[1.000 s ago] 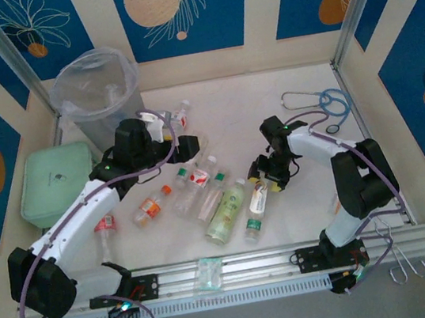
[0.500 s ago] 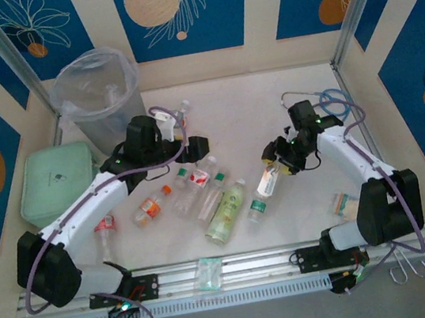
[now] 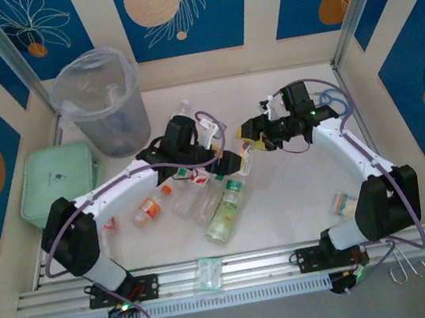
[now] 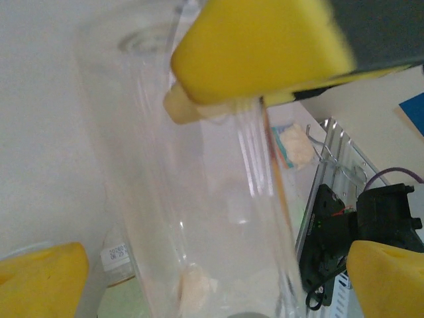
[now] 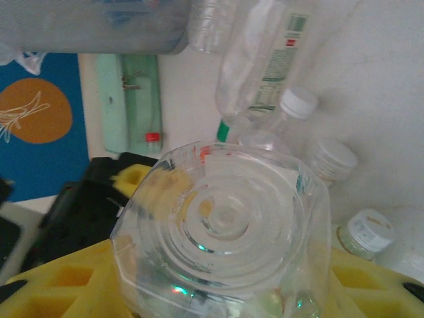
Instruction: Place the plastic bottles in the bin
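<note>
Right gripper [image 3: 251, 131] is clamped on a clear plastic bottle [image 5: 225, 225], held above the table [image 3: 298, 194] at one o'clock from the loose bottles [image 3: 202, 196], while the left gripper [image 3: 233, 161] stands wide around its other end without pinching (a handover, I judge). The bin [image 3: 100, 104] sits well apart at ten o'clock. If the right jaws let go before the left ones close, the thin slick wall could slip through and drop back among them.

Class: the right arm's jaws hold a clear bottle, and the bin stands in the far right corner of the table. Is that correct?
Not quite. The right arm's jaws do hold a clear bottle, but the bin stands in the far left corner of the table, as the top external view shows.
</note>
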